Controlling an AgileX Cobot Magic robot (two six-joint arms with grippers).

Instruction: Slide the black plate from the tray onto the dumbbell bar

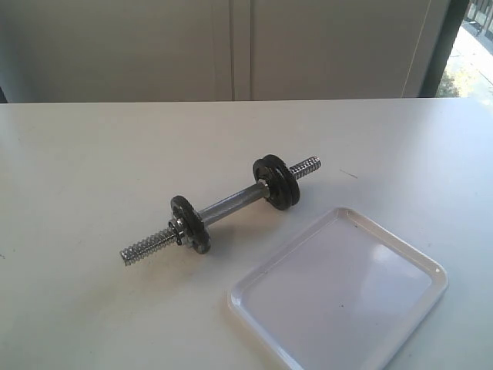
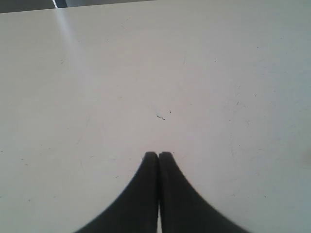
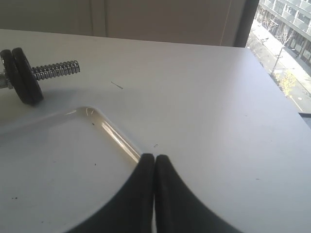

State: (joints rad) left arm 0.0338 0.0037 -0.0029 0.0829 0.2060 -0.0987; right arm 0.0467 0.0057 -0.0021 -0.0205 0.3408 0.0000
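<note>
- Left gripper (image 2: 158,154): jaws pressed together, nothing between them; only bare white table (image 2: 146,73) lay before the tips.
- Right gripper (image 3: 154,157): jaws likewise closed and holding nothing; in its wrist view the tips lined up with the rim of the tray (image 3: 119,138). Its height above the rim could not be judged.
- Tray (image 1: 339,293): white, glossy, flat on the table near the front right, its near corner cut off by the exterior view's lower edge.
- Dumbbell bar (image 1: 231,204): lay flat on the table just beside the tray, apart from it. Long axis ran diagonally, from the near left to the far right of the exterior view, a threaded end bare at each tip.
- Black plate pair (image 1: 276,183): two discs upright and side by side on the bar's far-right end; they could not be told apart, and any lettering was too blurred to read.
- Single black disc (image 1: 189,223): upright at the near-left end, a silver collar against it.
</note>
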